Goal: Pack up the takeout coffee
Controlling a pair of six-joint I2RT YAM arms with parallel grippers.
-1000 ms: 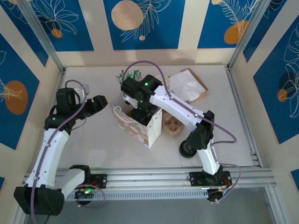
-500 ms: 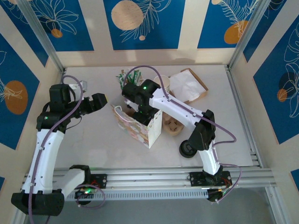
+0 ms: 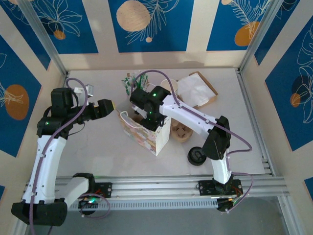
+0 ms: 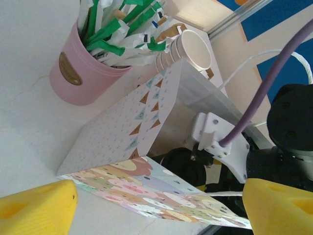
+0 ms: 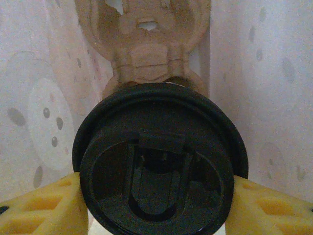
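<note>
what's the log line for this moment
right tool: shut on black-lidded takeout coffee cup, inside patterned paper bag | left tool: open, beside bag

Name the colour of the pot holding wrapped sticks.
The pot is pink, clearest in the left wrist view.

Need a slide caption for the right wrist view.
Right claw holds the lidded takeout coffee inside the paper bag, over a cardboard carrier.

A patterned bag [image 3: 146,139] is stood mid-frame on the table [image 3: 98,147], and the right arm [image 3: 188,115] is bent down into its open top. The left end effector [image 3: 106,106] is held left of it, apart. A black lid [image 3: 196,156] is seen lower right.
</note>
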